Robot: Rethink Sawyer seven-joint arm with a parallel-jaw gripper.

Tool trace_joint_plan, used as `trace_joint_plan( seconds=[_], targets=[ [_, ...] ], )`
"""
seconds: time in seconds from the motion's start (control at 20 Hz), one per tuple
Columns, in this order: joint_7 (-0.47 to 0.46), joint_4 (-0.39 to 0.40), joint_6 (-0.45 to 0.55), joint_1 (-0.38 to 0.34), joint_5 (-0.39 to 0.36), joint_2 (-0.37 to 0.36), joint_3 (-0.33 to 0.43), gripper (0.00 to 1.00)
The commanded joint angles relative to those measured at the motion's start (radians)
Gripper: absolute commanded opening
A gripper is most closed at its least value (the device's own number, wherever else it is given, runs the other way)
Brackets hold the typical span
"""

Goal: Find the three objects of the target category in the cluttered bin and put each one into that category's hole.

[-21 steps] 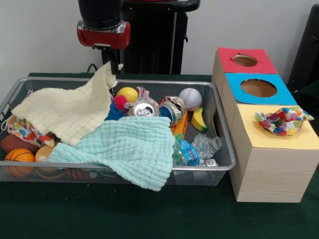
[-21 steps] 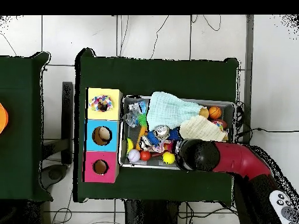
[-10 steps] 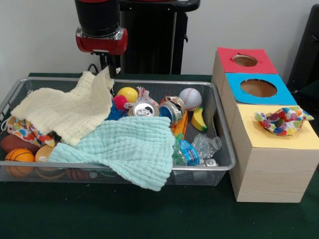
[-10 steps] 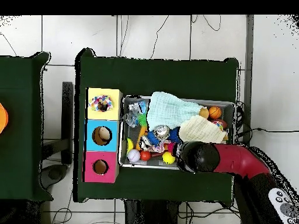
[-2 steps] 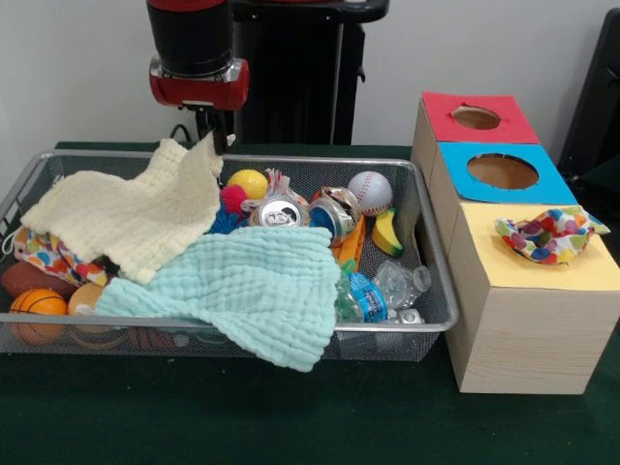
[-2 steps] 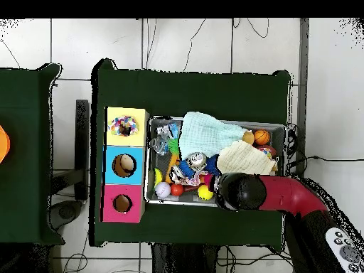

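Fingers [image 5: 215,138] pinching yellow cloth [image 5: 126,218] corner in front view, overhead arm hides them

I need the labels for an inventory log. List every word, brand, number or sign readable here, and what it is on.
No text can be read in either view.
Water bottle: blue label with print, too blurred to read.
Cans: printing too small to read.
Baseball: only stitching shows.
Boxes: plain coloured tops, no lettering.
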Motion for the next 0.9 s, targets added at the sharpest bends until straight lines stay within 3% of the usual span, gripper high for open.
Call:
trace_joint_plan(
  seconds=[0.05, 0.6, 0.9],
  targets=[
    [-0.126, -0.024, -0.027, -0.024, -0.049, 0.027, 0.072, 1.00],
    [-0.107, -0.030, -0.041, -0.027, -0.057, 0.041, 0.082, 1.00],
    [-0.016, -0.011, -0.133, 0.026, -0.080, 0.100, 0.050, 1.00]
  ],
)
